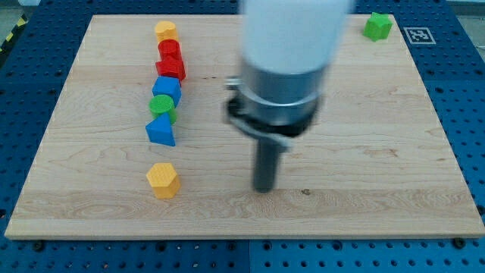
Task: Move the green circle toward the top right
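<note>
Blur smears the arm's white and grey body (292,53), which hides part of the table (394,136) behind it. My tip (264,189) rests on bare wood, holding nothing, well right of the green circle (162,105), wedged in a column between two blue blocks (167,88) (161,130).

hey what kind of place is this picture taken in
Likely a robotics lab bench: a wooden board lies on a blue perforated table, a printed marker tag sits beside it, and small coloured blocks like the green circle await pushing.
</note>
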Tool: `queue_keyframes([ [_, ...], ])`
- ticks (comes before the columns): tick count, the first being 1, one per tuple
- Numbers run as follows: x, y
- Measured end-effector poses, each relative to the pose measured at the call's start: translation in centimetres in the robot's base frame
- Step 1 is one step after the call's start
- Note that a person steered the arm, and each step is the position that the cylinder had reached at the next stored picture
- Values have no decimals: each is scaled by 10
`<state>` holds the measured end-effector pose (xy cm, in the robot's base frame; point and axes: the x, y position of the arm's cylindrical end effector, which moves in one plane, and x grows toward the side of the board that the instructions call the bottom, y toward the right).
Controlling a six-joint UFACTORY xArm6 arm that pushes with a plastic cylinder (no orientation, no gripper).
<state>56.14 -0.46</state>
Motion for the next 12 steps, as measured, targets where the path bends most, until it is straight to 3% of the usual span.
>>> queue_keyframes([
  [1, -6, -54],
  [3, -33, -75],
  [5, -44, -189],
  [6, -91, -204],
  [8, -116, -190],
  [12, -119, -26],
])
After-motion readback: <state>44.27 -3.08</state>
